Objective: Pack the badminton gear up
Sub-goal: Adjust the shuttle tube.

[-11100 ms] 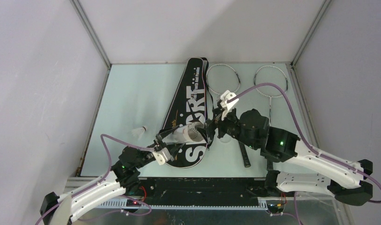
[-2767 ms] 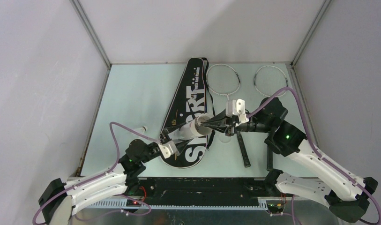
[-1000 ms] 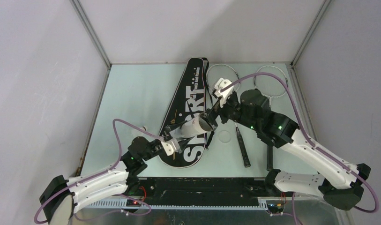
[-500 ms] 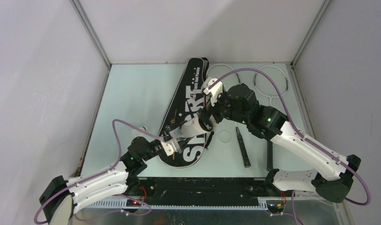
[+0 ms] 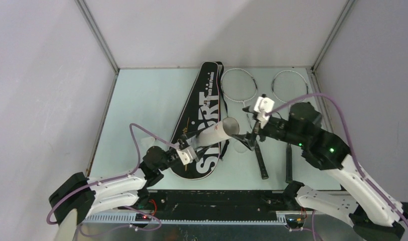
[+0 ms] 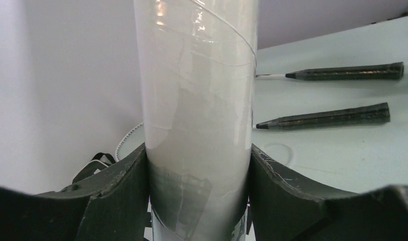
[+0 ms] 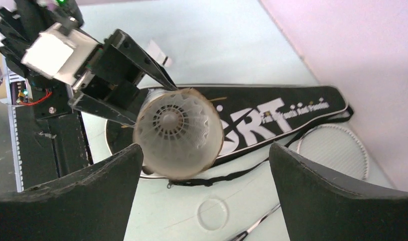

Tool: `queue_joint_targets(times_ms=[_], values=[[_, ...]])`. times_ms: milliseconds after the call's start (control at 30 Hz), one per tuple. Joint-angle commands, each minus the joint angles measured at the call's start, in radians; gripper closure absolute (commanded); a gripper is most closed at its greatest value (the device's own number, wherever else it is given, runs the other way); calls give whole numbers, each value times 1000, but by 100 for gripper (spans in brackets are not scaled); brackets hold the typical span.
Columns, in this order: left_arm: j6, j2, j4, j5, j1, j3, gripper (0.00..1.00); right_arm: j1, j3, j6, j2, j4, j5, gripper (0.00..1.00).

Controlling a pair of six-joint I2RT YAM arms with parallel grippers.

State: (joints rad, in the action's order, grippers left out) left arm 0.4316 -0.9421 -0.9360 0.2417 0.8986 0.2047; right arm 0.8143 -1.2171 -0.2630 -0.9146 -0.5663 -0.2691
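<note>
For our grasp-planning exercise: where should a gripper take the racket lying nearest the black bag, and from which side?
Its black handle, from straight above, jaws across its width: it lies flat on the table, is the thickest part, and stands apart from the other racket's handle.

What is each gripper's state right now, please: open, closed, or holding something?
Left gripper: closed on the white tube.
Right gripper: open, holding nothing, facing the tube's open end.

Overhead camera looks down; both wrist cameras (close-up) share the tube (image 6: 196, 100).
</note>
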Motion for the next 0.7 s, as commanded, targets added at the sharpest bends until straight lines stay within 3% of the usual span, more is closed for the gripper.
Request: queue_joint_targets(times_ms=[0, 333, 500, 667], values=[[-55, -41, -156, -78, -8, -28, 49, -32, -5, -50, 64, -4, -71, 1], [-31, -21, -145, -116, -9, -18, 49, -182, 30, 46, 114, 89, -1, 1], [-12, -35, -166, -131, -8, -16, 49, -288, 145, 73, 163, 214, -179, 1], [-78, -19, -175, -175, -9, 10, 49, -325, 188, 98, 156, 220, -314, 1]])
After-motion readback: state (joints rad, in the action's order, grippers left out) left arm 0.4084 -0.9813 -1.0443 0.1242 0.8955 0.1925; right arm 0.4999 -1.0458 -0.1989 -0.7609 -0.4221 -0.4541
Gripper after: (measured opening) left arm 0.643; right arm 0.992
